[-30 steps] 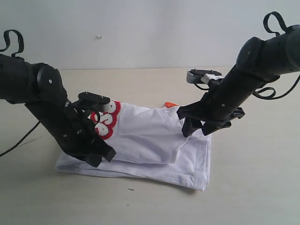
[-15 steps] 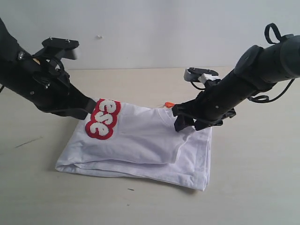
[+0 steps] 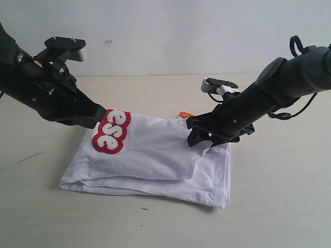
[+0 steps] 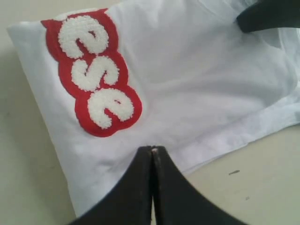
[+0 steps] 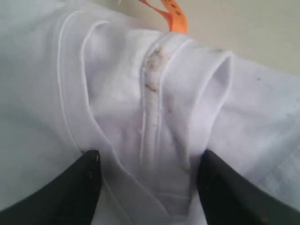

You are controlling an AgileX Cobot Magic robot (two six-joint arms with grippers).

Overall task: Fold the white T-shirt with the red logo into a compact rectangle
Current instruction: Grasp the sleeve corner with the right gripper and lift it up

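Observation:
The white T-shirt lies folded on the table, the red logo facing up near its left end. My left gripper hangs shut and empty just off the shirt's far left edge; in the left wrist view its tips meet above the fabric, below the logo. My right gripper is open and low over the right end. Its fingers straddle the bunched ribbed collar, and the gripper's midpoint rests over white cloth. The orange neck tag sticks out beyond the collar.
The shirt rests on a pale wooden table with a white wall behind. The orange tag peeks out at the shirt's far edge. A thin dark mark shows on the table at left.
My left arm has lifted off the shirt's front left corner and swung up and back to the left, uncovering the logo. The right gripper has edged slightly left and lower over the collar.

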